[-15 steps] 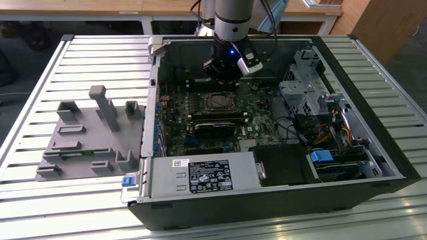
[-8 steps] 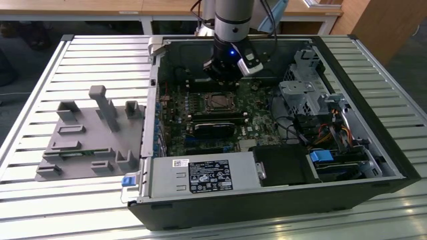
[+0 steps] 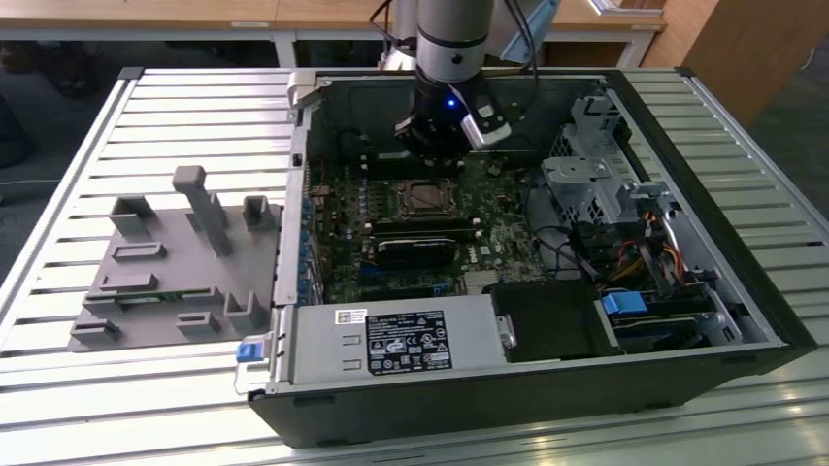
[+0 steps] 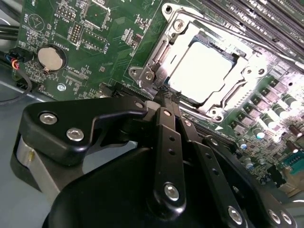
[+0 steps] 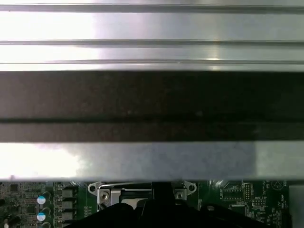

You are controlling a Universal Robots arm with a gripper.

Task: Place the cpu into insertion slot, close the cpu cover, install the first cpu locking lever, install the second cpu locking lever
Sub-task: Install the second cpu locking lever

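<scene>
The cpu [image 4: 202, 71] lies flat in the insertion slot [image 4: 138, 72], its pale metal face showing through the cut-out of the cpu cover [image 4: 159, 53], which lies down over it. My gripper [image 4: 167, 94] is shut, with its black fingertips pressed together at the slot's near edge, just beside the cover frame. Whether a thin lever sits between the tips I cannot tell. In the exterior view my gripper [image 3: 436, 163] hangs inside the open computer case, just behind the insertion slot [image 3: 421, 199]. The first wrist view shows the slot's rim [image 5: 102, 192] next to a fingertip [image 5: 161, 190].
The green motherboard [image 4: 99, 42] carries a coin battery [image 4: 50, 58] and long memory slots [image 4: 266, 21]. A black card [image 3: 414, 254], the power supply [image 3: 388, 340], drive bays [image 3: 596, 184] and cables crowd the case. A grey fixture [image 3: 169, 262] stands on the slatted table at the exterior view's left.
</scene>
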